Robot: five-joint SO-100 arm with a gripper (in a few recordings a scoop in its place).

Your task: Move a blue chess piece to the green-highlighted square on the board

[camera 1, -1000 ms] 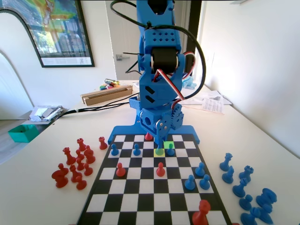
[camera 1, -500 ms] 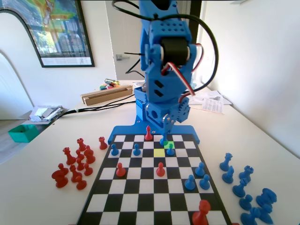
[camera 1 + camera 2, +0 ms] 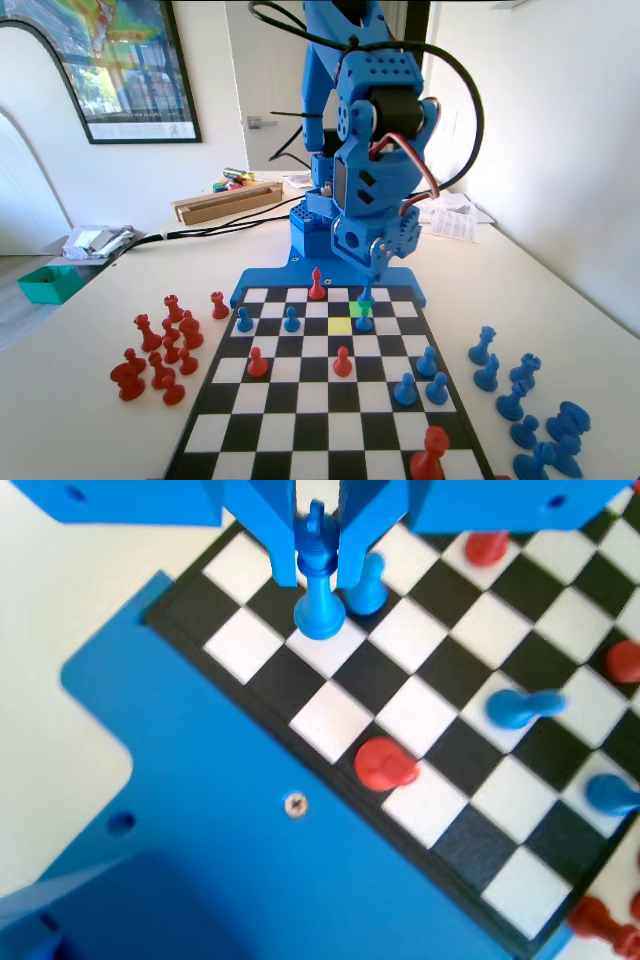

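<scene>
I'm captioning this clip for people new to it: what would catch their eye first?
First, the blue arm's hand, shut on the blue chess piece and holding it over the board's far rows, by the green-highlighted square. Next to that square glows a yellow square, and spare red pieces lie off the board's left in the fixed view.
</scene>
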